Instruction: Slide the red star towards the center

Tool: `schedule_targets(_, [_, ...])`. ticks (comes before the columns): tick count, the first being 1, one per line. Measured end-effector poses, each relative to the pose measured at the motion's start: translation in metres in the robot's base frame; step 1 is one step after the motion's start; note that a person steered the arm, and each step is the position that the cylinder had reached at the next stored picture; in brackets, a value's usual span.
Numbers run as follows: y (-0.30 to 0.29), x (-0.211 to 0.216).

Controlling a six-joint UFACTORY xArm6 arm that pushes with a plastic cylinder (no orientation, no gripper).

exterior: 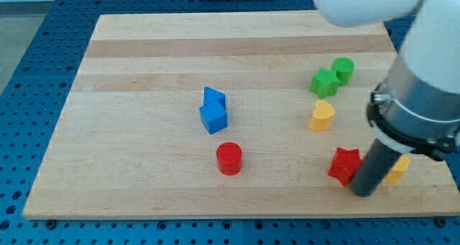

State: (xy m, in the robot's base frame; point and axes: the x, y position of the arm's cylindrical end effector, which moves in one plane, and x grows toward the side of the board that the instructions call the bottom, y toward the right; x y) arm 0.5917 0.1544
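White rounded arm housing, grey cylindrical collar with black ring, straight dark rod, my tip (363, 192).

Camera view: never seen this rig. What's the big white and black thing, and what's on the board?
That is a robot arm. It has no hand and holds nothing: it ends in a dark rod whose tip slides on the wooden board and pushes blocks. There is one camera, looking down at an angle. The tip sits right beside the red star, on its right in the view, with a yellow block partly hidden behind the rod. Also there: a red cylinder, two blue blocks, a yellow heart, a green star and a green cylinder.
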Motion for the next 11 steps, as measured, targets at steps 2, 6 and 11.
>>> schedule_targets(2, [-0.017, -0.015])
schedule_targets(6, [0.022, -0.057])
schedule_targets(11, [-0.053, -0.014])
